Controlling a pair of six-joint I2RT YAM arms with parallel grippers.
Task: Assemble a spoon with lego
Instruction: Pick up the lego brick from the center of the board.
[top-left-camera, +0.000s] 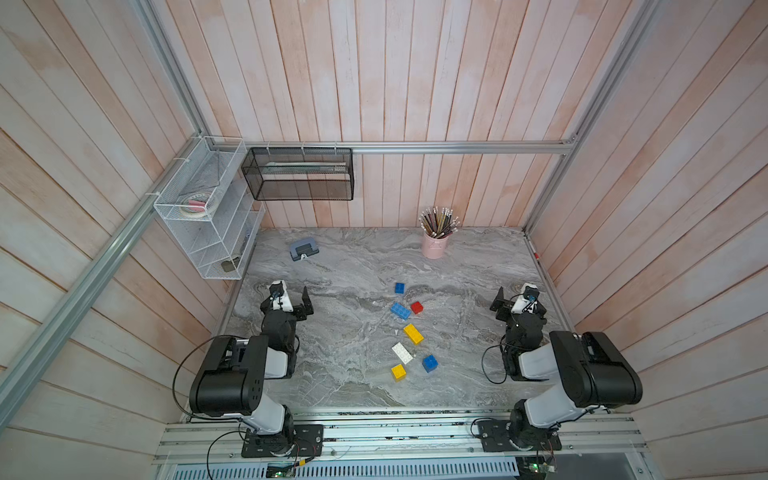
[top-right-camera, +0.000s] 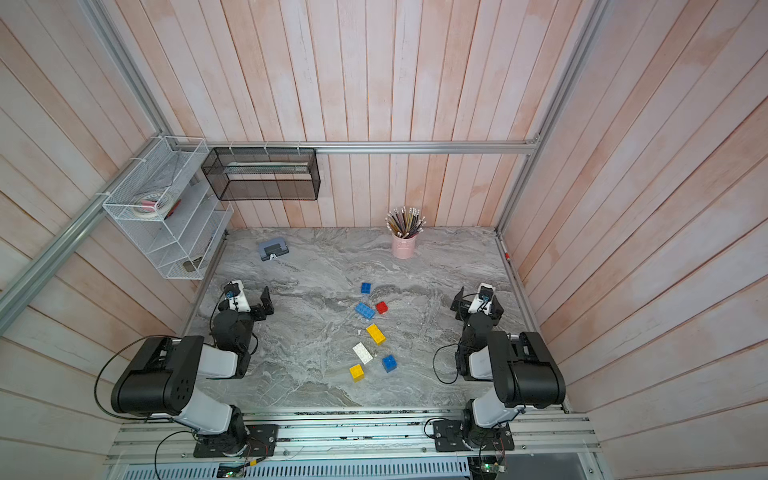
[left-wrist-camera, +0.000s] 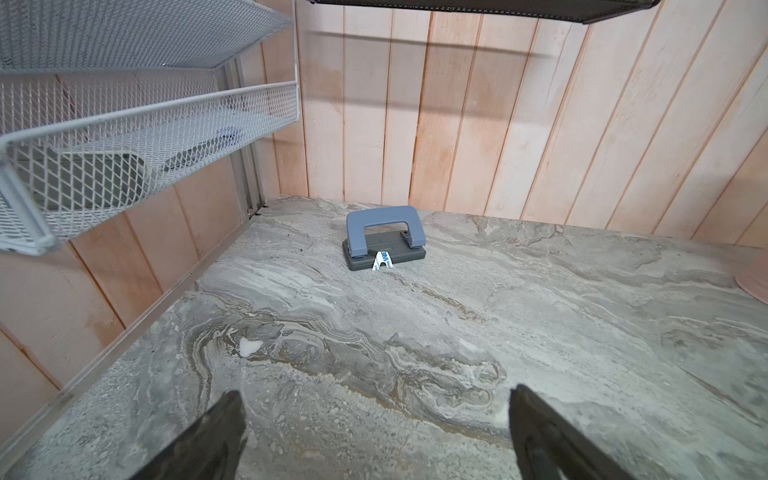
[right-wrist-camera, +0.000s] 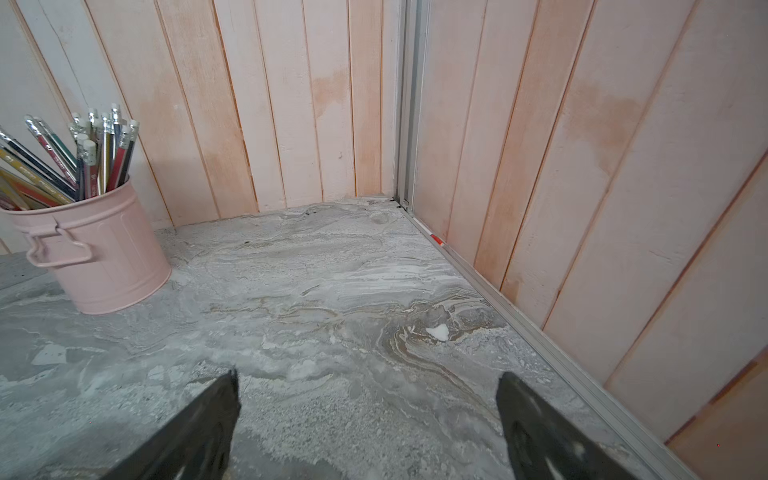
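**Seven loose bricks on the desk, both jaws spread and empty**

The grey marble-patterned desk (top-left-camera: 332, 386) carries the lego as seven separate studded plastic bricks. None are joined, and in both top views they lie in a loose line down its middle, between the two arms. Farthest from the arm bases is the far square blue brick (top-left-camera: 399, 288). Next comes an oblong blue brick (top-left-camera: 400, 311) with a square red brick (top-left-camera: 417, 307) just beside it. Then follow an oblong yellow brick (top-left-camera: 413, 333), an oblong white brick (top-left-camera: 402, 353), the near square blue brick (top-left-camera: 430, 363) and a square yellow brick (top-left-camera: 398, 372).

The left jaws stand spread over bare desk near the left wall. They hold nothing and face a grey-blue hole punch (left-wrist-camera: 384, 239). The right jaws, also spread and empty, sit near the right wall, well apart from the bricks, with a pink metal bucket of pencils (right-wrist-camera: 108, 257) ahead.
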